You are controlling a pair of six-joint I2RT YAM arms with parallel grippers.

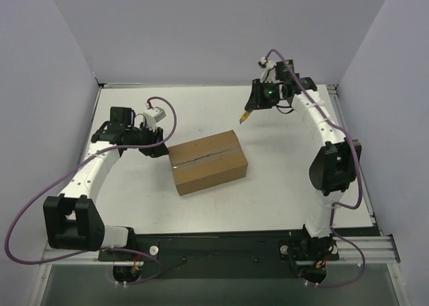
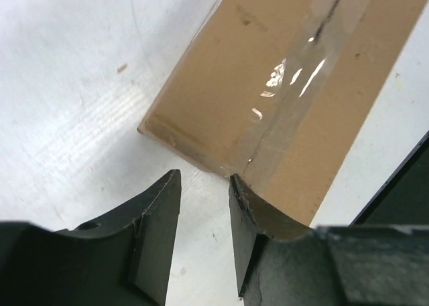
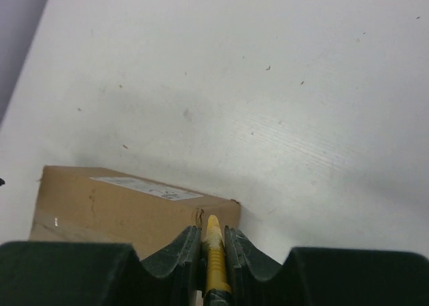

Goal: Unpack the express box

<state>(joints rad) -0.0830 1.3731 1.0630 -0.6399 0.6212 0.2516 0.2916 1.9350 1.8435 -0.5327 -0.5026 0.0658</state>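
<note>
The express box lies shut in the middle of the white table, clear tape along its centre seam. My left gripper is low at the box's left end and open. In the left wrist view only bare table shows between the fingers, and the right fingertip is at the taped end edge. My right gripper hovers beyond the box's far right corner, shut on a yellow utility knife whose tip points down toward the box.
Pale walls close in the table on the left, back and right. A black rail with both arm bases runs along the near edge. A white label lies on the box's side.
</note>
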